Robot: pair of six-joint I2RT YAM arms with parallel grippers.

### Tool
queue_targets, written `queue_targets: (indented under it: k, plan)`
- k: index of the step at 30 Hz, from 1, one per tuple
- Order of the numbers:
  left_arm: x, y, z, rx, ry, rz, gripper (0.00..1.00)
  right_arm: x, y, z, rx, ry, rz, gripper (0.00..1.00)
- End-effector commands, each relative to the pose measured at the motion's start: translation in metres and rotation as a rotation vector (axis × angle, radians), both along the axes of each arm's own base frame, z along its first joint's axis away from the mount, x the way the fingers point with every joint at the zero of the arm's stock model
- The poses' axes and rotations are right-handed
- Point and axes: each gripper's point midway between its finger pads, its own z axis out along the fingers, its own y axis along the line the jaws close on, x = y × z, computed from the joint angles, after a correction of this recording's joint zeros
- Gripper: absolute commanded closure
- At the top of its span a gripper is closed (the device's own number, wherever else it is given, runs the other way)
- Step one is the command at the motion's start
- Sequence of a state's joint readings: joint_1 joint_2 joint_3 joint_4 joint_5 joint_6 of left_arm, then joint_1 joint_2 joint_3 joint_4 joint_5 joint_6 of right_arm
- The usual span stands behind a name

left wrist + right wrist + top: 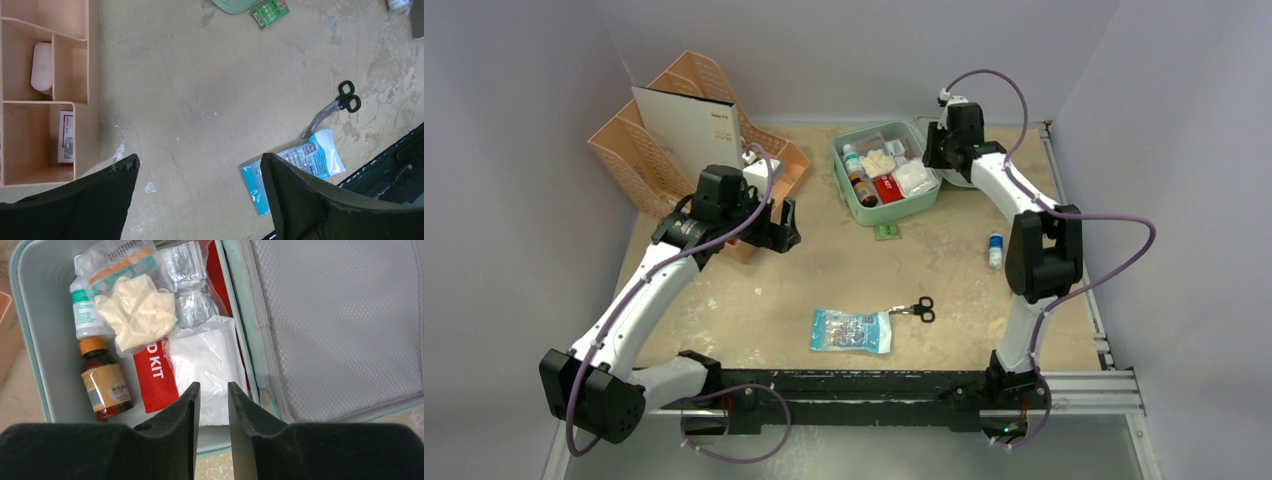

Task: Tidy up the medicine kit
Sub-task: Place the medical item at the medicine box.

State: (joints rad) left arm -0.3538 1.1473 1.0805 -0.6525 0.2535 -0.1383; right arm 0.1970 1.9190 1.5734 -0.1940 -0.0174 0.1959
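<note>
"KIT" — red pouch (156, 382) (partly covered), brown bottle (106, 386) label illegible

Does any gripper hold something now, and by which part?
Nothing is held. The left gripper is open over the table; the right gripper, fingers slightly apart, is empty above the kit.

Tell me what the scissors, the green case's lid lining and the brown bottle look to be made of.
Scissors: bare grey metal blades, dull sheen; black handle loops, likely plastic. Lid lining: grey mesh fabric, a fine honeycomb weave showing, matte. Brown bottle: translucent amber glass or plastic, cannot tell which; glossy, with an orange cap and paper-looking label.
</note>
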Motion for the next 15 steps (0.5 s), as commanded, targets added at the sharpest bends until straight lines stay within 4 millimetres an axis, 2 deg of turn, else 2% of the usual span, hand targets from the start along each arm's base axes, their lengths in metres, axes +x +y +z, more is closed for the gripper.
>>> queue_targets:
  k: [1,9,15]
  plan:
    - [0.003,0.003,0.008,-0.003,-0.047,0.01,0.1,0.011,0.005,-0.001,-0.001,0.0,0.018,0.71]
    - [0.003,0.007,0.009,0.01,-0.055,0.027,0.1,0.014,0.002,-0.035,-0.03,0.09,-0.006,0.7]
    - [0.004,0.011,0.01,0.021,-0.066,0.045,0.1,0.016,0.005,-0.035,-0.03,0.102,0.002,0.68]
